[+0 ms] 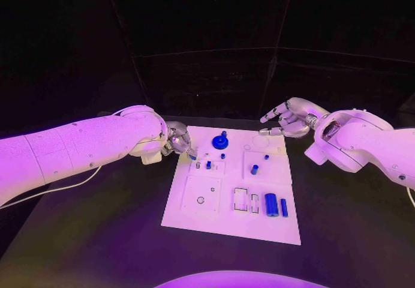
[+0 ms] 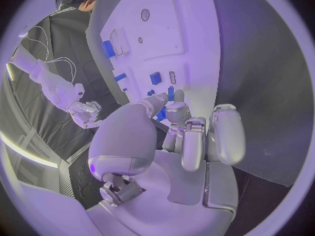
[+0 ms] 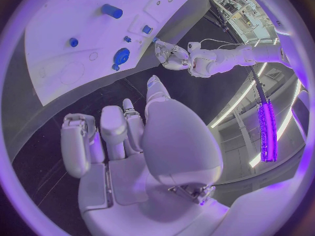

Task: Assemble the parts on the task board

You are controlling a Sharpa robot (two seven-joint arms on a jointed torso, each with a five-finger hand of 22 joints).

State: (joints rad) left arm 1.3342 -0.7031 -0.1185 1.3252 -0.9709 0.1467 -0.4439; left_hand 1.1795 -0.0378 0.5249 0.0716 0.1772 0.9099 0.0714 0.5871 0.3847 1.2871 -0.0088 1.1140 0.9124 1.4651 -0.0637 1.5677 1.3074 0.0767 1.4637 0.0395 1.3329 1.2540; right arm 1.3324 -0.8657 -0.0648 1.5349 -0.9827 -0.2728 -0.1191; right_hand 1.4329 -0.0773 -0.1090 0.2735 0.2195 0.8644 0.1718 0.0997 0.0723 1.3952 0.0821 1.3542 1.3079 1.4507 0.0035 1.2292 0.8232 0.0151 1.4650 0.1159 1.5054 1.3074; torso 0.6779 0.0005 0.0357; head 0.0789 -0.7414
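Task board (image 1: 216, 207), the white plate, lies in the middle of the black table (image 1: 104, 228), and both hands sit at its far end. The left hand's fingertips (image 2: 169, 95) reach over the board's far left edge, close to a small blue peg (image 2: 170, 92) that seems to sit between them; whether the fingers actually pinch it I cannot tell. In the head view the left hand (image 1: 179, 143) hangs just beside that edge, next to the small blue pieces (image 1: 207, 164) standing in the board's upper left block. The right hand (image 1: 285, 120) hovers off the board's far right corner with its fingers curled loosely and apart, nothing between them; its own wrist view shows the fingers (image 3: 112, 131) bare above the dark table.

Outward on the board, a round blue knob (image 1: 220, 141) stands near the far edge between the two hands. A short blue pin (image 1: 254, 170) stands in the right middle block, with a tiny blue piece (image 1: 266, 157) just beyond it. Near the board's right near part, a thick blue cylinder (image 1: 271, 204) lies beside a thinner blue rod (image 1: 283, 207), the two close together and parallel. Rectangular slots (image 1: 241, 199) sit just left of the cylinder, and a round hole (image 1: 201, 200) marks the near left block.
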